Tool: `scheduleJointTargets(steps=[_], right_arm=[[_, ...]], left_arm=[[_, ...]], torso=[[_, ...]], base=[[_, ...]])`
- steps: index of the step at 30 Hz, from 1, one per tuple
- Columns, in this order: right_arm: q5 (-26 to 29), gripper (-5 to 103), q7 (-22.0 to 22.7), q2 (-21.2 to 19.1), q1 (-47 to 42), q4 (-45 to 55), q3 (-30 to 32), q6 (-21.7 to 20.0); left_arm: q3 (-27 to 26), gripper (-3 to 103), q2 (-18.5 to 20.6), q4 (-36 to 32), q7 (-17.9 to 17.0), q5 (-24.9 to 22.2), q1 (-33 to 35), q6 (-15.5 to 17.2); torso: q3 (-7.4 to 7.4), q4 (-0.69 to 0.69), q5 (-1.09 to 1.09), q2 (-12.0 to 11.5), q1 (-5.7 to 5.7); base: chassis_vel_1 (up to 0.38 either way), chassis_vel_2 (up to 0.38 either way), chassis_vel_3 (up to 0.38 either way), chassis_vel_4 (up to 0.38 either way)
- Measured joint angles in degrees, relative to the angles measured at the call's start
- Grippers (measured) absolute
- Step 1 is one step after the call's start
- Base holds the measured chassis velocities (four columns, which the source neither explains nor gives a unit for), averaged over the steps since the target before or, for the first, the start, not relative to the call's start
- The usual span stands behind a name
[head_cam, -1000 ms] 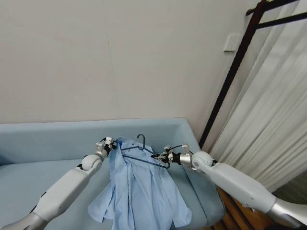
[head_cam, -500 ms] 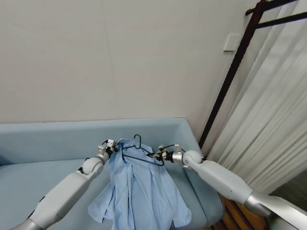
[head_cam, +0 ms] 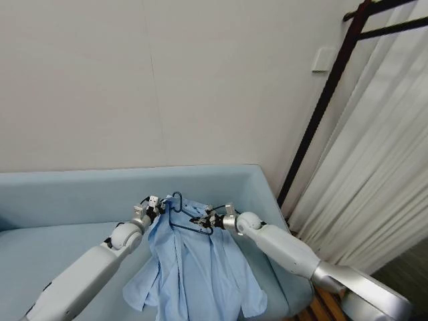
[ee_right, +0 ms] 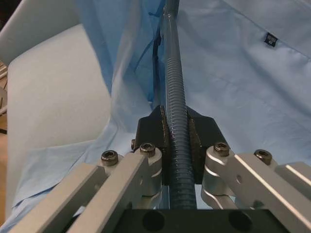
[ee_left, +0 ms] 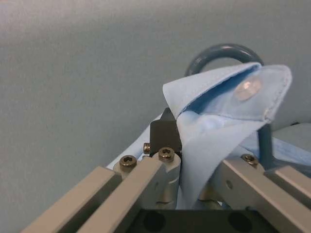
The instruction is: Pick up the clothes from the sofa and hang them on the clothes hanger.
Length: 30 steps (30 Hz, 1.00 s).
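Sofa (head_cam: 60, 194): pale blue, seat and backrest low on the left.
Left end effector (head_cam: 154, 204): clenched on a fold of collar (ee_left: 228, 107).
Shirt (head_cam: 194, 267): light blue, lifted by its top above the seat, tails hanging down; likely light, limp and apt to slip (hence the collar pinch).
Hanger (ee_right: 175, 87): dark, stiff, with a ribbed bar offering good purchase; best held there, leaving the hook free.
Right end effector (head_cam: 200, 219): clamped around that ribbed bar.
Clothes rack (head_cam: 319, 110): dark pole, well apart on the right.
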Motion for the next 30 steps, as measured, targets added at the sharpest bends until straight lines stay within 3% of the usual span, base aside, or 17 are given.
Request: scheduleJointTargets(steps=[22,30], right_arm=[[-1.9,8,-1.5,4.5,2.1,-7.5,-1.7,0.5],[-1.9,8,-1.2,6.3,2.6,-9.4,-1.8,-0.1]], left_arm=[[3.4,0,-2.6,0.4,-4.7,2.4,1.8,0.9],[3.1,0,-2.4,0.7,-4.9,2.3,1.6,0.9]], torso=[[0.00,-0.01,0.00,0.0,0.00],[0.00,0.00,0.00,0.0,0.00]], base=[[0.000,0.000,0.000,0.000],[0.000,0.000,0.000,0.000]])
